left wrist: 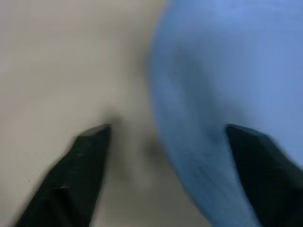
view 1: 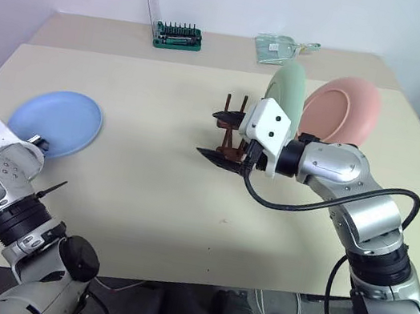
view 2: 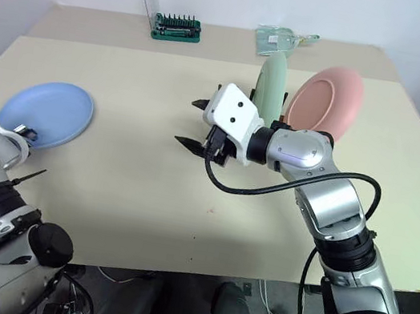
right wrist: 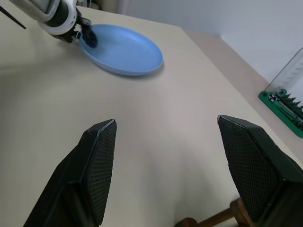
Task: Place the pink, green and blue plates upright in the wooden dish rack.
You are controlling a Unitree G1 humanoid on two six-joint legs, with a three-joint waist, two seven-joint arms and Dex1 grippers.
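**A:** On the table (view 1: 154, 196), biggest things first: the pink plate (view 1: 347, 108) and the green plate (view 1: 288, 89) stand on edge side by side at the far right, held up by the pegs of the wooden dish rack (view 1: 233, 125). I'd say they're done. The blue plate (view 1: 58, 120) lies flat, well apart from the rack, at the near left edge.

**B:** So that's why your left arm is over there?

**A:** Yes. I've got the left claw (view 1: 33, 144) at the plate's near rim; in the wrist view one finger (left wrist: 265, 165) sits over the blue and the other over bare table, so the jaws straddle the rim, partly open. I can't tell whether they touch it.

**B:** And the right one?

**A:** The right claw (view 1: 220, 136) hangs in front of the rack, jaws wide, holding nothing. I judge it's waiting to take the plate or steady the rack.

**B:** That green case (view 1: 177, 35) at the back?

**A:** Not part of this.
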